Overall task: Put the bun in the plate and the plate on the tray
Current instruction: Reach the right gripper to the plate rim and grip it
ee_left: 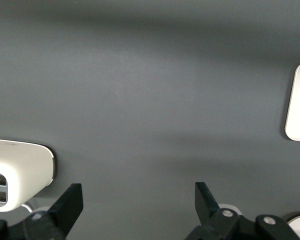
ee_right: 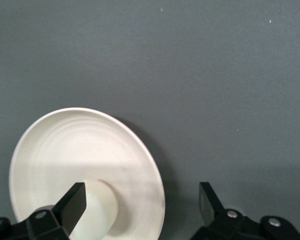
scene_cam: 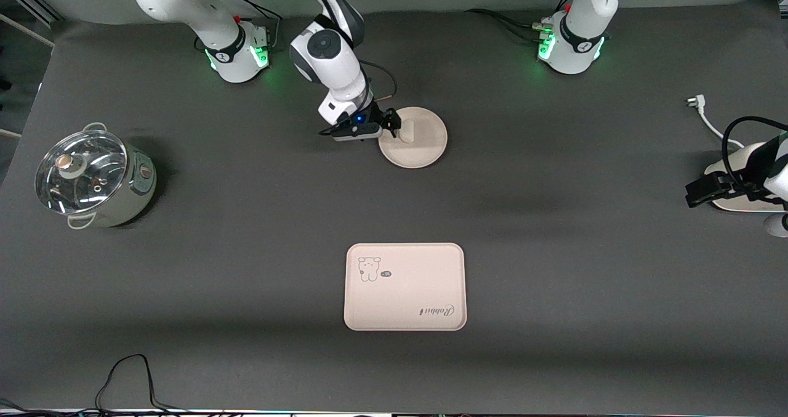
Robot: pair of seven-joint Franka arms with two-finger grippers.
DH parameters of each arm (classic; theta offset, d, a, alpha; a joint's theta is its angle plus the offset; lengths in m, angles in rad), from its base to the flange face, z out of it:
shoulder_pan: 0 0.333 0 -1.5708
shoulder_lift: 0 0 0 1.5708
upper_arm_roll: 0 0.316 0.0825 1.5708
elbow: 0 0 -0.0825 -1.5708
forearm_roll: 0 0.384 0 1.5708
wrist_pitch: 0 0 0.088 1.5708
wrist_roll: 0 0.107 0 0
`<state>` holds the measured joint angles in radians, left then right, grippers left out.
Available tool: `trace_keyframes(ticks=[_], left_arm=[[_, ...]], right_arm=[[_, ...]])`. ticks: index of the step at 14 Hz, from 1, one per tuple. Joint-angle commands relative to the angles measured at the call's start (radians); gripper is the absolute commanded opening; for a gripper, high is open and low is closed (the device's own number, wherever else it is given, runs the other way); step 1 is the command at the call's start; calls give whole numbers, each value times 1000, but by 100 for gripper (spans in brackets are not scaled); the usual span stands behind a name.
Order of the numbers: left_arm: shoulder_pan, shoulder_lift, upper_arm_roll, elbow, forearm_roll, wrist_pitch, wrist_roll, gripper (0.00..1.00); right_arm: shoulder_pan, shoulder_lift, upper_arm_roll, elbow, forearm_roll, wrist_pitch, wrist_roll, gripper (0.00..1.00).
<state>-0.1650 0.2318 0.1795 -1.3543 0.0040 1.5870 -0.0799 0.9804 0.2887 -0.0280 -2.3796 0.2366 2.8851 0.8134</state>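
**Friend:** How many things are on your table?

**Me:** One bun (scene_cam: 407, 135), one plate (scene_cam: 428, 152), one tray (scene_cam: 404, 286). Also one pot (scene_cam: 92, 180) with a glass lid and one white toaster (scene_cam: 735, 202). I lay a clock flat on the table, with twelve at my two bases and six at the front camera.

**Friend:** Where is the bun?

**Me:** It stands on the plate, a little off the middle toward nine o'clock. The plate is at twelve o'clock from the tray, well apart from it.

**Friend:** What are your grippers doing?

**Me:** My right gripper (scene_cam: 392, 125) is low over the plate's nine o'clock rim. Its jaws stand wide and hold nothing. One finger is just beside the bun. I cannot tell if it touches. My left arm waits. My left gripper (scene_cam: 700, 193) hangs by the toaster at the left arm's end of the table, wide too, and it holds nothing.

**Friend:** Is there room to move?

**Me:** Yes. Between the plate and the tray I see only bare dark table. The tray has bare table along all four edges. The pot is at ten o'clock from the tray, well apart. The toaster is at two o'clock, near the table's edge. One black cable (scene_cam: 126, 377) loops at the six o'clock edge, toward the right arm's end.
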Motion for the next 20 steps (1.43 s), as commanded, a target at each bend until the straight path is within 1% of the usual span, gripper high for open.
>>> trace_keyframes(ticks=[1,3,5,6,7,8,9,11,13,15,16,19,20], left_arm=[[13,-34,3,-37,-21,19,34,100],[13,-29,2,-31,-21,-2,32,100],[15,-28,2,-14,-51,-65,35,100],[27,-28,3,0,-83,-76,32,100],[33,-28,3,-2,-85,-72,35,100],[32,-28,3,-5,-76,-68,38,100],[36,-37,3,-14,-58,-52,38,100],[76,-23,2,-16,-71,-35,81,100],[78,-20,2,-22,-72,-12,104,100],[82,-20,2,-31,-72,-16,106,100],[84,-20,2,-32,-72,-12,107,100],[81,-20,2,-32,-72,-13,109,100],[82,-20,2,-34,-72,-13,111,100]], right_arm=[[34,33,-1,-23,85,78,10,100],[47,53,10,-23,130,101,10,100],[50,69,20,-23,132,108,10,100],[50,78,29,-23,133,109,10,100],[50,78,31,-23,133,109,10,100],[50,78,31,-23,133,109,10,97],[50,79,31,-23,133,109,10,89],[50,79,31,-23,133,106,10,71],[50,79,31,-23,133,106,10,56],[49,78,31,-23,133,103,10,44],[50,78,31,-21,133,100,12,41],[49,73,31,-21,133,95,12,24],[49,73,31,-21,133,95,10,20]])
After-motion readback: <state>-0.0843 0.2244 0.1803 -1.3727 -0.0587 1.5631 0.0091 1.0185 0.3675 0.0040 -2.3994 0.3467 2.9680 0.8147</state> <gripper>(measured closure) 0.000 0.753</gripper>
